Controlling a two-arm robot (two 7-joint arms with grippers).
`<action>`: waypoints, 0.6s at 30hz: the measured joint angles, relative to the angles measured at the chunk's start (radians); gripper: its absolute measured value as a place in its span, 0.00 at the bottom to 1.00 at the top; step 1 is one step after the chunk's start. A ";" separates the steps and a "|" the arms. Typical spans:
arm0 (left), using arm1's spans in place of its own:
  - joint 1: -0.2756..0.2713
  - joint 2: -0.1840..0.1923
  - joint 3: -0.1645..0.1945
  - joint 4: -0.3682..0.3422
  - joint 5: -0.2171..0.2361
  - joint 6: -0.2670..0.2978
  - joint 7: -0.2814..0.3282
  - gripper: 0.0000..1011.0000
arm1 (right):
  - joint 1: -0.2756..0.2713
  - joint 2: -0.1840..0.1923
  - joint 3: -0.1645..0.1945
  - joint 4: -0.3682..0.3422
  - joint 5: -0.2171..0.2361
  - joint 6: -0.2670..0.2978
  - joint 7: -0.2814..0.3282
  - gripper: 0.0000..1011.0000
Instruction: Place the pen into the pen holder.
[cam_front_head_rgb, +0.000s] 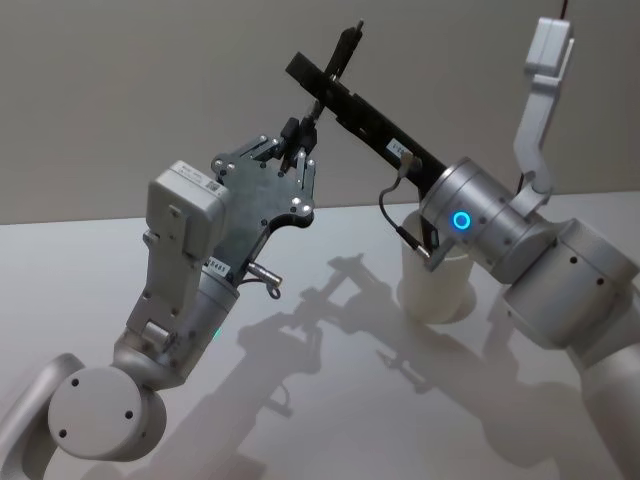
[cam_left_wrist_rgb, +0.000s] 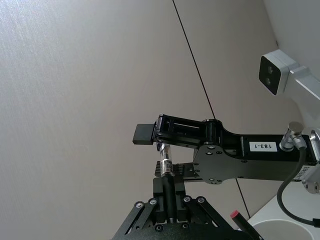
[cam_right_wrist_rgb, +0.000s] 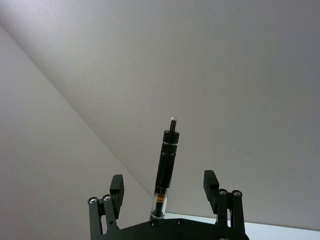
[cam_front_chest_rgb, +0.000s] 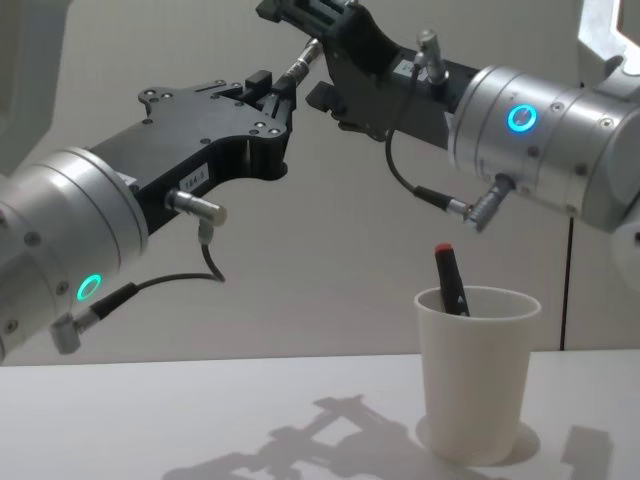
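I have a plain white tabletop (cam_front_head_rgb: 330, 400) under me, carrying the soft grey shadows of both arms, and behind it a bare beige-grey wall (cam_front_head_rgb: 150, 80) crossed by one thin dark seam (cam_left_wrist_rgb: 200, 75). The white tapered paper cup with a rolled rim (cam_front_chest_rgb: 475, 380) stands upright on the table toward my right, partly behind the right arm in the head view. A dark pen with a red end (cam_front_chest_rgb: 449, 275) leans inside it, its tip above the rim. The black pen with a clear lower section and a small metal tip (cam_right_wrist_rgb: 166, 160) is not in the cup. It is high in the air, above and to the left of the cup and well apart from it. My left gripper (cam_front_head_rgb: 300, 128) is raised and clamped on the pen's lower end. My right gripper (cam_right_wrist_rgb: 164, 182) reaches across from the right with its fingers spread wide; the pen stands between them and neither one touches it. A white sticker (cam_left_wrist_rgb: 262, 146) on the right gripper's black body reads "183-1". The stickers on the left arm and the band of print on the pen are too small for me to read. A blue ring light (cam_front_head_rgb: 461, 221) glows on the right wrist and a teal ring light (cam_front_chest_rgb: 88, 288) on the left.
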 joint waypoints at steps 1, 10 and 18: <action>0.000 0.000 0.000 0.000 0.000 0.000 0.000 0.12 | 0.001 -0.001 -0.002 0.002 0.001 -0.001 0.000 0.99; 0.000 0.000 0.000 0.000 0.000 0.000 0.000 0.12 | 0.005 -0.002 -0.006 0.010 0.011 -0.005 -0.001 0.99; 0.000 0.000 0.000 0.000 0.000 0.000 0.000 0.12 | 0.007 -0.003 -0.010 0.014 0.023 -0.008 0.000 0.96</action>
